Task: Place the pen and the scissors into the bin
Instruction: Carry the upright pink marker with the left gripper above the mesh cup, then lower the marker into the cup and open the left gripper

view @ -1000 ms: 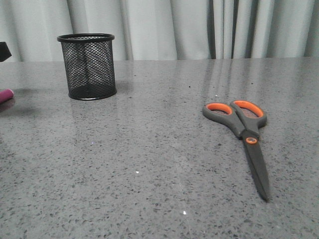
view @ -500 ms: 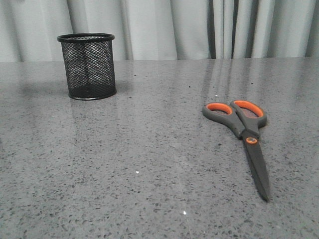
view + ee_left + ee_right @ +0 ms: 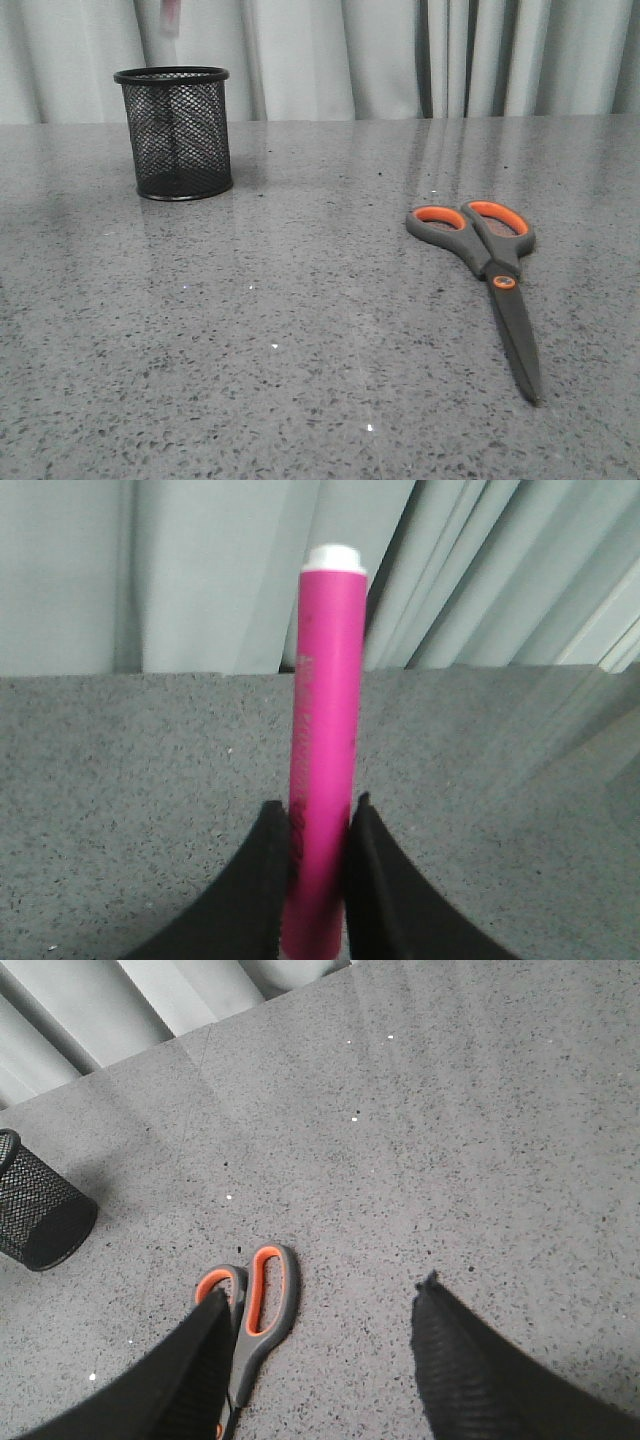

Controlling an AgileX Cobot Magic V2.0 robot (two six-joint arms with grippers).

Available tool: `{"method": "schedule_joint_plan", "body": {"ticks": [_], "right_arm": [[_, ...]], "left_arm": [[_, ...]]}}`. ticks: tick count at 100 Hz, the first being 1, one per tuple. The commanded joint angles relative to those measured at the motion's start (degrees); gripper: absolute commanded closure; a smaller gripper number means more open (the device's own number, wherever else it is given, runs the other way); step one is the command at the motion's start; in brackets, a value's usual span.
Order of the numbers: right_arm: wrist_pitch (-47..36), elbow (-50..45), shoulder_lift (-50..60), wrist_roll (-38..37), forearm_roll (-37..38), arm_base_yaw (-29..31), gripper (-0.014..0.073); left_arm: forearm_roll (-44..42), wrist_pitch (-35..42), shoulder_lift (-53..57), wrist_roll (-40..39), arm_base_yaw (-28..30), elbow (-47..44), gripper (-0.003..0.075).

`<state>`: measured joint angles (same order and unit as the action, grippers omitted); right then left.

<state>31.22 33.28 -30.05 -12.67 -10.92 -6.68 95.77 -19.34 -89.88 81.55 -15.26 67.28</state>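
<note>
My left gripper [image 3: 318, 810] is shut on the magenta-pink pen [image 3: 328, 680], which stands up between the black fingers with its pale tip on top. In the front view a blurred pink piece of the pen [image 3: 170, 18] shows at the top edge, above the black mesh bin [image 3: 175, 130]; the gripper itself is out of that view. The scissors [image 3: 490, 260] lie flat on the right of the table, orange-lined handles toward the back. My right gripper [image 3: 322, 1292] is open and empty above the scissors' handles [image 3: 262, 1300], one finger partly covering them.
The grey speckled table [image 3: 300, 330] runs back to pale curtains [image 3: 380, 60]. The bin also shows in the right wrist view [image 3: 35, 1210], off to the scissors' side.
The pen, seen low at the far left a second ago, left the front view and now shows blurred high above the bin. Scissors and bin have not moved.
</note>
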Motion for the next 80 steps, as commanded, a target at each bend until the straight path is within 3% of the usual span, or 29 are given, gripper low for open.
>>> {"method": "schedule_joint_plan", "body": {"ticks": [1, 31, 38, 54, 58, 80], "right_arm": [[-4.53, 2.12, -0.75, 0.52, -0.31, 0.17, 0.0235], [-4.53, 2.12, -0.75, 0.52, -0.31, 0.17, 0.0235], [-4.53, 2.12, -0.75, 0.52, -0.31, 0.17, 0.0235], [-4.53, 2.12, -0.75, 0.52, -0.31, 0.17, 0.0235], [-4.53, 2.12, -0.75, 0.52, -0.31, 0.17, 0.0235], [-5.61, 2.75, -0.75, 1.19, -0.96, 0.17, 0.0235]], "left_arm": [[1.97, -2.35, 0.87, 0.91, -0.44, 1.7, 0.0739], [-1.05, -2.82, -0.81, 2.29, -0.44, 1.59, 0.0729], [-2.94, -2.82, -0.81, 2.3, -0.44, 1.59, 0.0663], [-6.18, -2.82, -0.81, 2.3, -0.44, 1.59, 0.0372], [-6.18, -2.82, -0.69, 2.3, -0.44, 1.59, 0.0335], [-6.29, -2.4, 5.33, 2.3, -0.34, 1.59, 0.0322]]}}
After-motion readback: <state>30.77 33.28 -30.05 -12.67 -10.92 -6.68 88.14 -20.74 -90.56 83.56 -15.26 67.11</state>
